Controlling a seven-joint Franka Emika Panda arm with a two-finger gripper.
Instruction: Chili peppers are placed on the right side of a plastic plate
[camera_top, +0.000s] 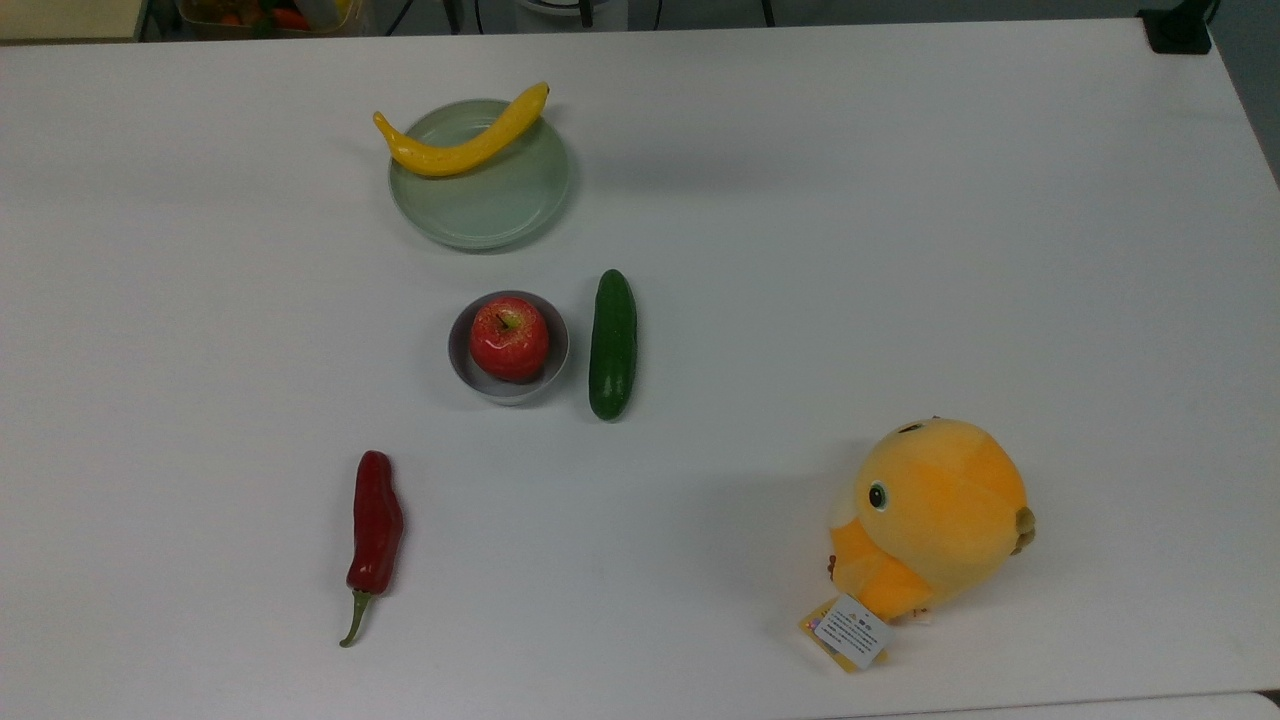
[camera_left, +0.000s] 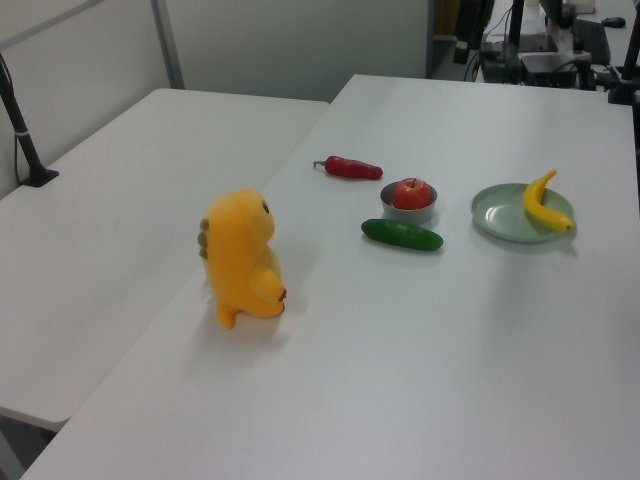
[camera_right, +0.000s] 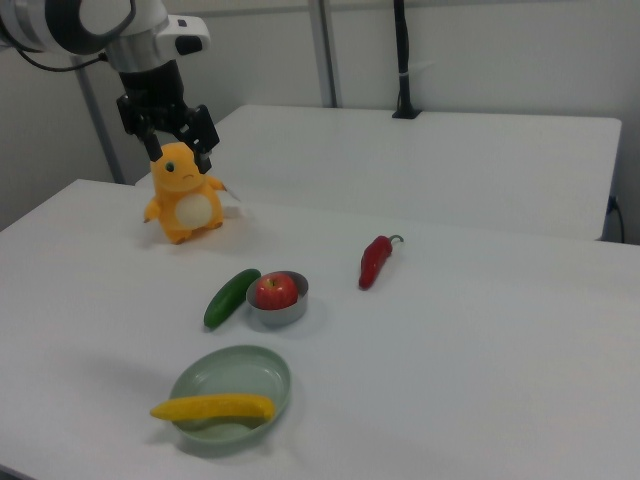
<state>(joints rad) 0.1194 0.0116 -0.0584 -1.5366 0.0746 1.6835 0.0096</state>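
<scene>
Chili, long, dark red and glossy with a thin green stem (camera_top: 376, 522), is lying on the white tabletop (camera_top: 900, 250) at the top view's lower left, well apart from the pale mint-green plastic plate (camera_top: 490, 205), which is carrying a yellow banana (camera_top: 460, 140). Black gripper (camera_right: 178, 148) is hanging high up, well away from the orange plush toy (camera_right: 182, 195), jaws standing apart.
</scene>
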